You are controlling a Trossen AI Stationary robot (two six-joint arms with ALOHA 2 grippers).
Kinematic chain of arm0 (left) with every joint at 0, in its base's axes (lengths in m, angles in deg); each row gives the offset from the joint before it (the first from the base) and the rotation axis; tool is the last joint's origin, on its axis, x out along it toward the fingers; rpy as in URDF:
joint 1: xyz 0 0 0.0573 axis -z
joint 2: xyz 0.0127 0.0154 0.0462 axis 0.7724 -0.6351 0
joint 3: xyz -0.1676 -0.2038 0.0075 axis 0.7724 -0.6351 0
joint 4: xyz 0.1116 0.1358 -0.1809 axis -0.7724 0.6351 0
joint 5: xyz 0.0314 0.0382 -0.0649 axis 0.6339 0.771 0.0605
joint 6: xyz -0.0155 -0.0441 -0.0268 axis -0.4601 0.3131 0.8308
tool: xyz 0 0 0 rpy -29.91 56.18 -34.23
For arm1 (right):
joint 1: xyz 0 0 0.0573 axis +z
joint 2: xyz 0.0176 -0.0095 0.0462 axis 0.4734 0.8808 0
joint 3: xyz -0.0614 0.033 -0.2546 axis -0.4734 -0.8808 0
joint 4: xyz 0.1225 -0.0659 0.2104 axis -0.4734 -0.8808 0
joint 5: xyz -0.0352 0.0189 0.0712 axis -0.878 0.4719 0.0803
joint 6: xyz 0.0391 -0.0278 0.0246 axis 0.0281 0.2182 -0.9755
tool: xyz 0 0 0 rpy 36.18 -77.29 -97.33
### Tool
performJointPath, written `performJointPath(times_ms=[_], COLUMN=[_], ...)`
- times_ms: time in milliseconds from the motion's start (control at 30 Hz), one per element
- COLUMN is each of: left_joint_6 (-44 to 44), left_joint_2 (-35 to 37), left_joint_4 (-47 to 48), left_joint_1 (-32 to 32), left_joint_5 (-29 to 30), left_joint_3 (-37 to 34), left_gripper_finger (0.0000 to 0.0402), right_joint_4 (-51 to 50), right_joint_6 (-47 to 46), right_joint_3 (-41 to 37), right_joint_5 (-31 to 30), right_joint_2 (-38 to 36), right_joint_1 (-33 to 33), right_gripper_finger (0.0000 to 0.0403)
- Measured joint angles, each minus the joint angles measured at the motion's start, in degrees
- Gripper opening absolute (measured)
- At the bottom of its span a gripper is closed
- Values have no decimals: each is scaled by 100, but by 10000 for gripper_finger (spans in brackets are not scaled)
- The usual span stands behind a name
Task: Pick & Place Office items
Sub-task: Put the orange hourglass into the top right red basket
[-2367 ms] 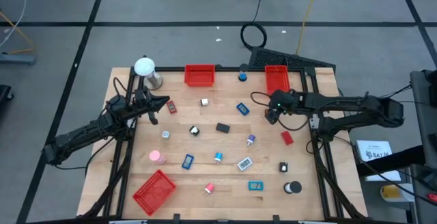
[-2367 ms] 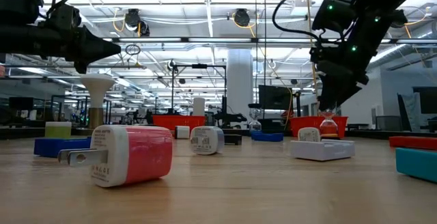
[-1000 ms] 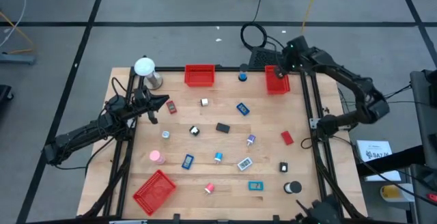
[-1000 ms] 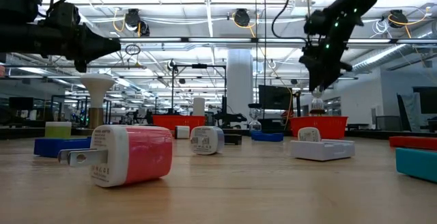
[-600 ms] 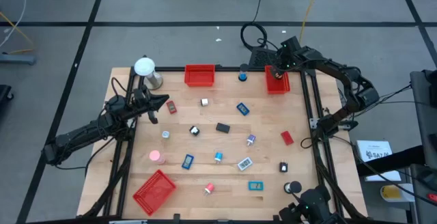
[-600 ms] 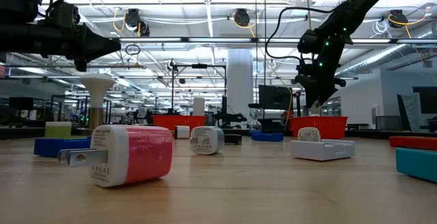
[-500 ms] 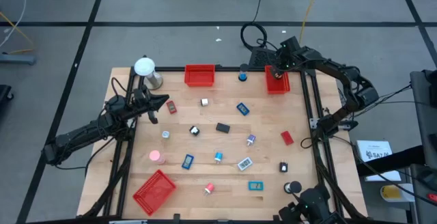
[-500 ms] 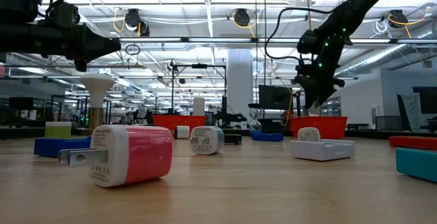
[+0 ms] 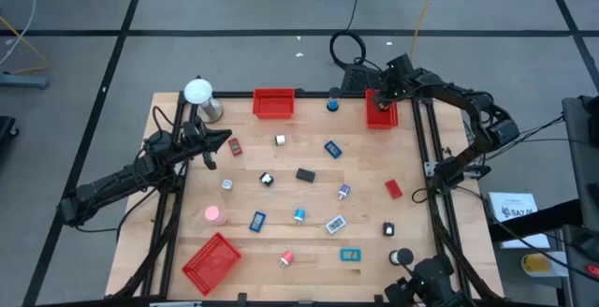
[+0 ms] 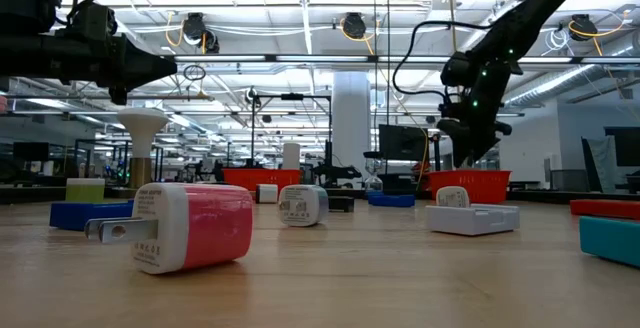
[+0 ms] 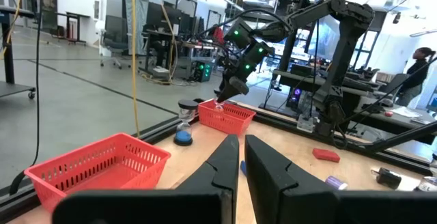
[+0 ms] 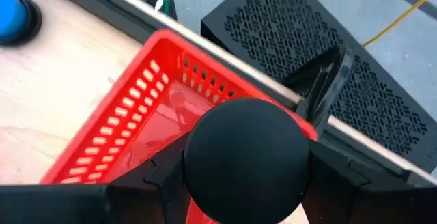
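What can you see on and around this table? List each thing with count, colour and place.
red mesh trays: three, red; two at the far edge, one at the near left corner.
white flared head on a silver stand: one, far left corner.
office items: about twenty, mixed colours, scattered over the table.
person: one, in the room beyond.
left pincer: dark, shut, above the left side.
right pincer: dark, over the far right tray.

Wooden table (image 9: pixel 309 255) with scattered office items (image 9: pixel 306 175), red trays (image 9: pixel 273 103).
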Motion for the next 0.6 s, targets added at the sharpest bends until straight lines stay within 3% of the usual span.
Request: performJointPath(times_ms=[333,600], left_joint_6=[41,506], left_joint_2=[0,2], left_joint_4=[-5,-476], left_joint_1=[0,-2], left_joint_5=[-2,-39], left_joint_3=[0,-2], left_gripper_finger=[26,26], right_joint_4=[204,162], right_joint_6=[9,162], right_joint_3=[-14,-14], right_joint_5=[-112,-314], right_joint_2=[-170,-1236], right_joint_1=[22,26], right_gripper_finger=[256,265])
